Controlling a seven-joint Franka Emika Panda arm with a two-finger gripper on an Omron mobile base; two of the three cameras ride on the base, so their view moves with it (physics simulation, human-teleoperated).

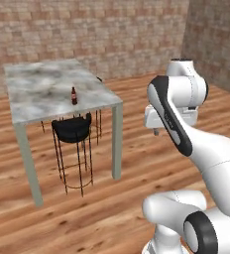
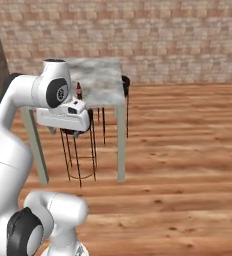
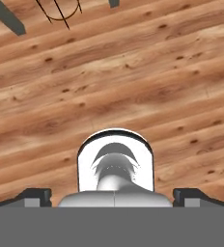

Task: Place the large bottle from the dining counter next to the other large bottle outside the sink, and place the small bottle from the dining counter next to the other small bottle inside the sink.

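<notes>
A brown bottle (image 1: 74, 95) is seen upright on the dining counter (image 1: 42, 94), near its front edge and above a black stool (image 1: 72, 130). The gripper (image 3: 112, 197) is held wide apart and empty, pointed at the wooden floor (image 3: 133, 87), well apart from the counter. The approach step is judged in hand; next, the gripper must be brought to the bottle.

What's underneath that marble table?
Under the dining counter stands a black wire stool. A second stool peeks out behind; the top covers most of it.
</notes>
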